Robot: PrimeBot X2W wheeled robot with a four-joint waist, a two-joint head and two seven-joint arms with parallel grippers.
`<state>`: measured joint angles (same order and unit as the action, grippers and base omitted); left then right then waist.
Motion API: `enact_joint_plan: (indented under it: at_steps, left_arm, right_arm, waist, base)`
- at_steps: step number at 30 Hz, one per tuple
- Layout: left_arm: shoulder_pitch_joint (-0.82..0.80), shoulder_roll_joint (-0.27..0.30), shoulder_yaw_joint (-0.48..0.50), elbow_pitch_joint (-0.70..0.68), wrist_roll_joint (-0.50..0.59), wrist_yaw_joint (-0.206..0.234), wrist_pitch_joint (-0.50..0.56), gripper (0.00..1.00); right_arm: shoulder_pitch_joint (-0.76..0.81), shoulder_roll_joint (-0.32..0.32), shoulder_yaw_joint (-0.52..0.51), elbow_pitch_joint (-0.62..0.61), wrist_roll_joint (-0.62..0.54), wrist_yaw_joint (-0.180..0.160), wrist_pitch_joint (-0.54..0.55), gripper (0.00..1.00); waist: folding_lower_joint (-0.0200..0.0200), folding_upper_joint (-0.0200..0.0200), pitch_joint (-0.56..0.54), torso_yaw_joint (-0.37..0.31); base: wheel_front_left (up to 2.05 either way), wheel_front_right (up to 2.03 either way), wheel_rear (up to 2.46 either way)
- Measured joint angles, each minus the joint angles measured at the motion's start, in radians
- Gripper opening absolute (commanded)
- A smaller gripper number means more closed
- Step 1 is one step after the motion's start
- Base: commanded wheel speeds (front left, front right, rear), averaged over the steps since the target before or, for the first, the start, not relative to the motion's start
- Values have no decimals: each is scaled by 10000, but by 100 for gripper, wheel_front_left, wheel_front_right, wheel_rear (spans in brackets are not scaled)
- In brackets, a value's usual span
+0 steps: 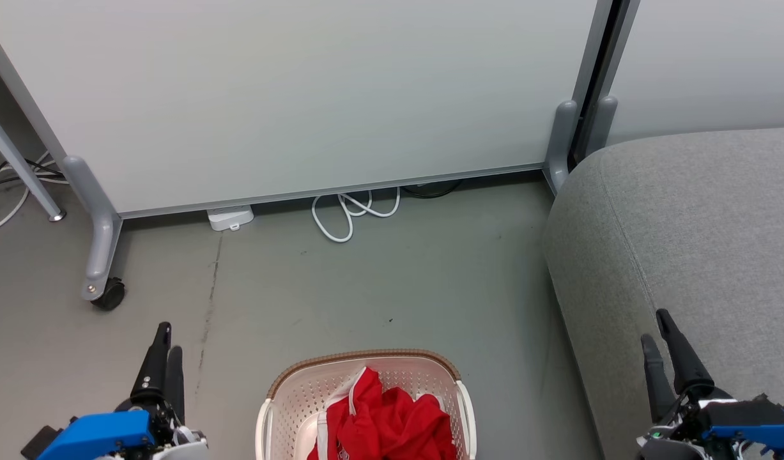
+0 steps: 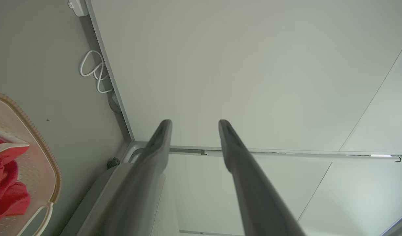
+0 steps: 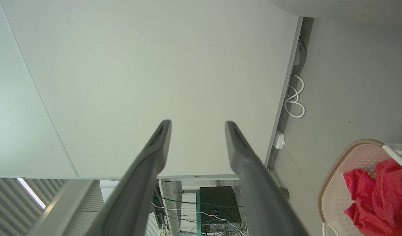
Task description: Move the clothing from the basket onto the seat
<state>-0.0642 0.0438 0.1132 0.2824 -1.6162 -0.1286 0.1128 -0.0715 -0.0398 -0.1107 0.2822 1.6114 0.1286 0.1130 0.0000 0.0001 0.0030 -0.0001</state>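
The clothing (image 1: 382, 421) is a crumpled red heap with white trim, lying inside the cream perforated basket (image 1: 289, 383) on the floor at the bottom centre. The grey fabric seat (image 1: 685, 230) fills the right side. My left gripper (image 1: 169, 342) hangs open over the floor left of the basket, holding nothing. My right gripper (image 1: 654, 326) is open and empty above the seat's front left part. The left wrist view shows my left gripper (image 2: 194, 123) open, with the basket (image 2: 40, 141) and clothing (image 2: 4, 183) at its left edge. My right gripper (image 3: 197, 124) is open, basket (image 3: 338, 170) and clothing (image 3: 374, 186) lower right.
A white partition panel (image 1: 302, 96) stands across the back on grey feet, with a caster (image 1: 107, 295) at the left. A looped white cable (image 1: 353, 214) and a white adapter (image 1: 230, 217) lie at its base. Bare grey floor (image 1: 398, 281) lies between the basket and the panel.
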Motion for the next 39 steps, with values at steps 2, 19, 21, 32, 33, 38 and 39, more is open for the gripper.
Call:
enact_joint_plan:
  at_steps: [2, 19, 21, 32, 33, 38, 39]
  left_arm:
    - [218, -48, -19, 163, -8, 2, -21, 100]
    - [249, -52, -466, -134, 1785, 316, -882, 100]
    - [249, -52, -520, -182, 2144, 384, -953, 100]
    - [248, -44, -834, -397, 4750, 577, -1388, 100]
    - [248, -42, -872, -414, 4999, 577, -1421, 100]
    - [209, 48, -1103, -474, 6272, 587, -1605, 100]
    - [198, 69, -1151, -500, 6498, 589, -1636, 100]
  right_arm:
    - [171, 15, 23, 142, 0, -10, -19, 100]
    - [185, 19, 238, 69, -2178, -10, -872, 100]
    - [185, 19, 261, 4, -2658, -10, -965, 100]
    - [189, 13, 399, -320, -5308, -10, -1398, 100]
    - [189, 13, 410, -345, -5521, -10, -1421, 100]
    - [189, 10, 435, -422, -6508, -10, -1599, 100]
    - [189, 10, 437, -433, -6667, -10, -1634, 100]
  waist:
    - [0, 0, 0, 0]
    - [0, 0, 10, -14]
    - [0, 0, 13, -12]
    - [0, 0, 23, 13]
    - [0, 0, 25, 14]
    - [0, 0, 41, 23]
    - [0, 0, 45, 24]
  base:
    - [0, 0, 0]
    - [0, 0, 0]
    - [0, 0, 0]
    - [0, 0, 0]
    - [0, 0, 0]
    - [0, 0, 0]
    - [0, 0, 0]
